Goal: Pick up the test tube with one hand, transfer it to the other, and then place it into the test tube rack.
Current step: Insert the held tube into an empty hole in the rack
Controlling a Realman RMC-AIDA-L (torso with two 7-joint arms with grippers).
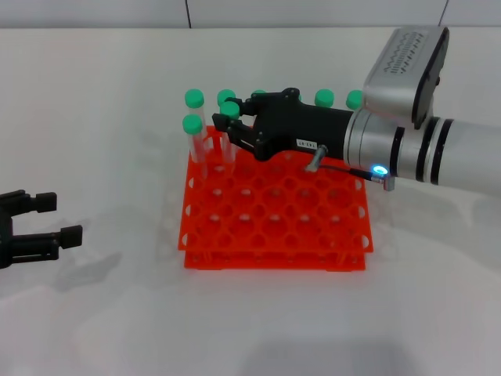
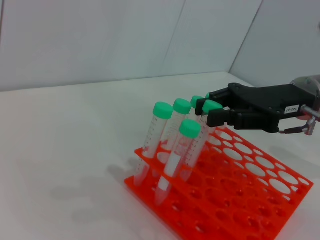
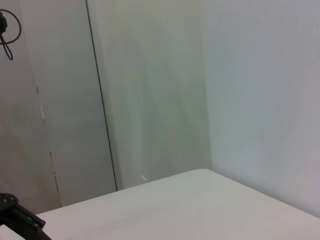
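1. Left gripper (image 1: pixel 47 223) sits way off at the left edge of the white table (image 1: pixel 94 94), low down and well apart from everything else. Its two black fingers are spread with nothing between them.

2. Moving right, you hit the orange-red rack (image 1: pixel 275 227), sitting flat on the table about mid-scene. Most of its holes have nothing in them.

3. Back-left corner of the rack has a little cluster of green-capped tubes (image 2: pixel 152 142) standing in holes, leaning a bit, as the left wrist view shows.

4. The test tube (image 1: pixel 227 129) that matters is right in that cluster, lower end down in a rack hole near the back, green cap up top.

5. Right gripper (image 1: pixel 239 121) reaches in from the right over the back of the rack, white label on its side. Its fingers (image 2: pixel 215 114) sit on either side of that tube's cap, clamped on it or very nearly, hard to say from here.

6. More green caps (image 1: pixel 325 98) poke up behind the right arm, along the back row.
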